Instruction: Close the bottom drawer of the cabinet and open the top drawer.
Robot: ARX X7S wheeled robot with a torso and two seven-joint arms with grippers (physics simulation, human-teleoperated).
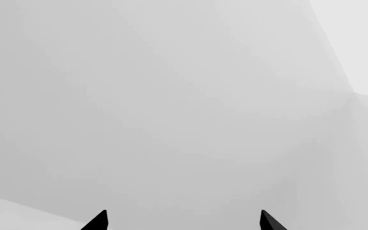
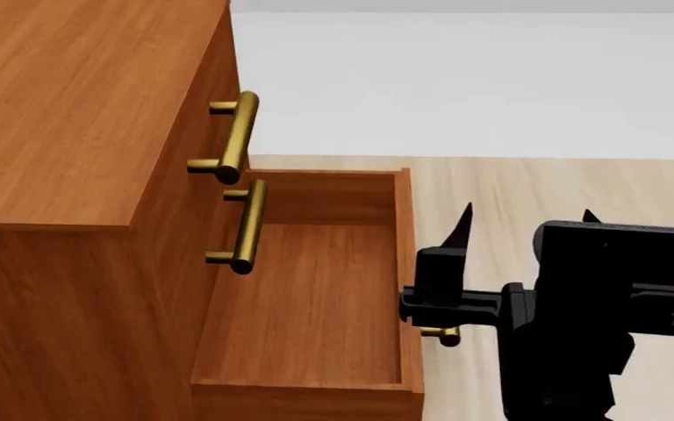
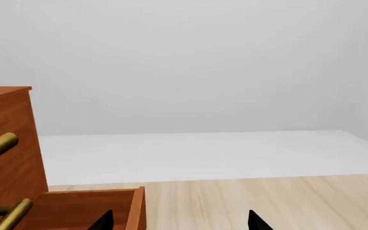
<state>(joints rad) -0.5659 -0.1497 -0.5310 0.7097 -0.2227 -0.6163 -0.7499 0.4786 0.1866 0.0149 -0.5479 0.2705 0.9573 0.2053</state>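
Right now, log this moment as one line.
reddish-brown bottom drawer: open | top drawer: closed | right hand: open, outside drawer front | left hand: open, idle

The bottom drawer (image 2: 313, 307) stands pulled well out of the cabinet (image 2: 68, 132), its open box jutting over the floor (image 2: 525, 189) and blocking the way low along the cabinet front. Its front panel (image 2: 406, 263) sits just beside the right gripper (image 2: 525, 219), whose jaws are spread; the body of that arm crowds the drawer's handle (image 2: 440, 333), only an end of which shows. Above the open box, the brass handles of the top drawer (image 2: 234, 136) and middle drawer (image 2: 243, 226) stick out, with free air in front of them. Beyond the drawer's far side the floor lies bare to the pale wall (image 3: 190, 62). The left gripper (image 1: 182, 219), jaws apart, faces only blank pale surfaces.
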